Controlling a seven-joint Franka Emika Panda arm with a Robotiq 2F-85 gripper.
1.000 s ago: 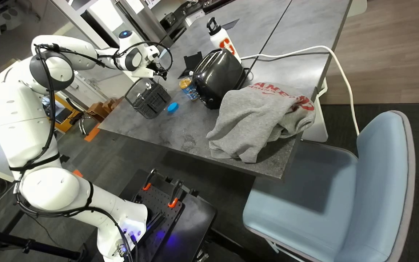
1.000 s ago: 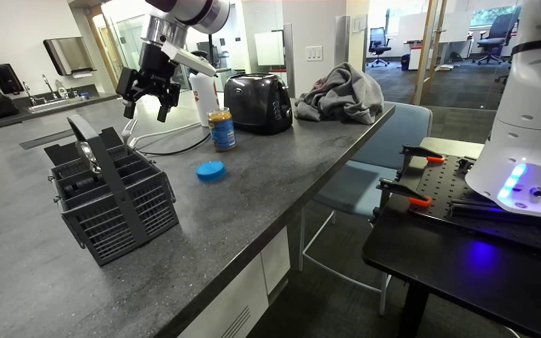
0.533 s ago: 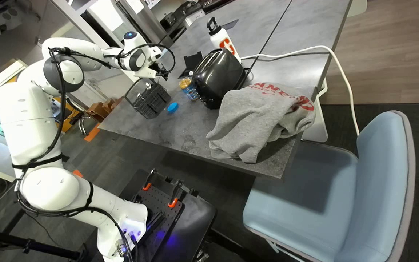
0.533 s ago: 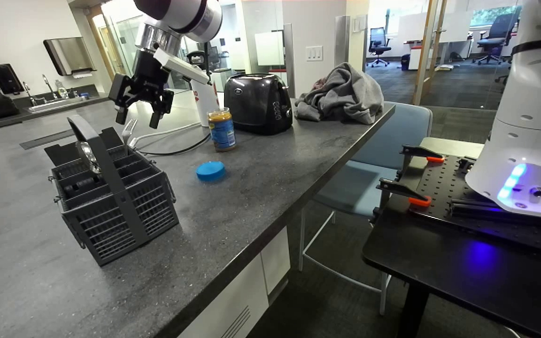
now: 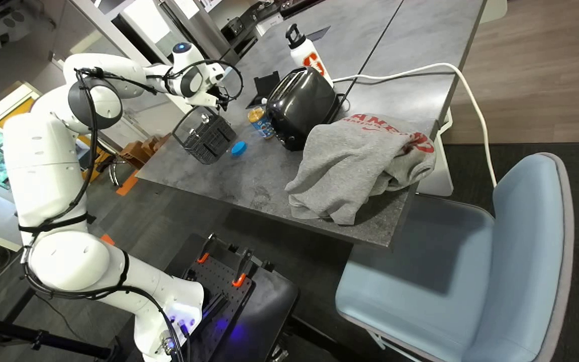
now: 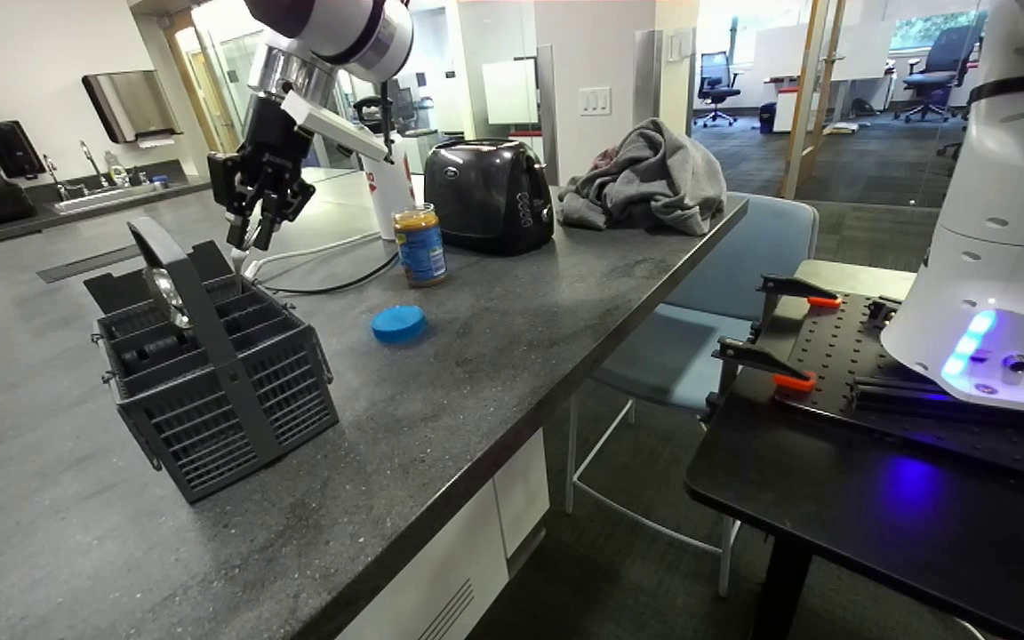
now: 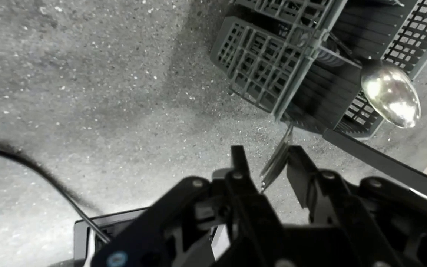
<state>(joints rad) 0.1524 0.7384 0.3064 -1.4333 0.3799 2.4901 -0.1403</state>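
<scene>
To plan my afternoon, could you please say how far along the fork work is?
Done: the gripper straddles the fork. In hand: gripping, unfinished, as a gap shows beside the fork. Left, probably: closing fully and lifting the fork, which sits in the basket.

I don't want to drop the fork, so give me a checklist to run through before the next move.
1. Fork between the fingers of the gripper: ok.
2. Fork pinched from both sides: not ok, a gap shows beside it.
3. Fork's lower end free of snags: cannot tell, hidden by the cutlery basket.
4. Cutlery basket standing on the countertop: ok.
5. Spoon outside the jaws: ok.
</scene>
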